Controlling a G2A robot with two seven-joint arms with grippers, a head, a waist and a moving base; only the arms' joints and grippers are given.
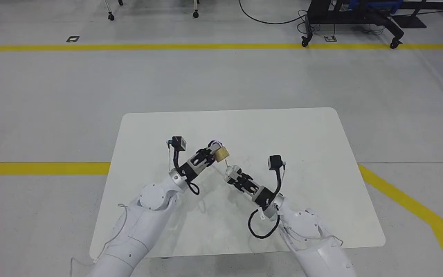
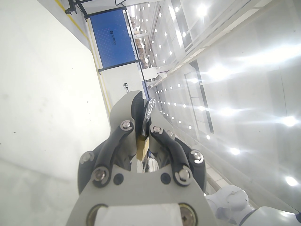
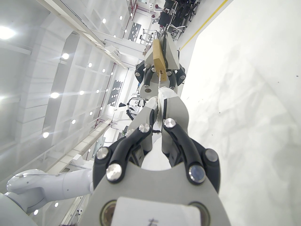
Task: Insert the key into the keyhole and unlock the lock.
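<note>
Seen from above, the left claw (image 1: 214, 154) holds a brass lock (image 1: 221, 154) over the white table (image 1: 311, 138), with the right claw (image 1: 230, 173) just beside it. The left wrist view adds the grip itself: the left claw is pinching the lock by its silver shackle (image 2: 148, 109), brass body toward the right claw. The right wrist view shows the right claw pinching the key (image 3: 160, 79), whose tip meets the keyhole (image 3: 160, 71). How deep it sits cannot be told.

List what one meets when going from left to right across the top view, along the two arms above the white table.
Black-and-white left gripper → small brass-coloured metal padlock → black-and-white right gripper, which holds the thin silver key.
</note>
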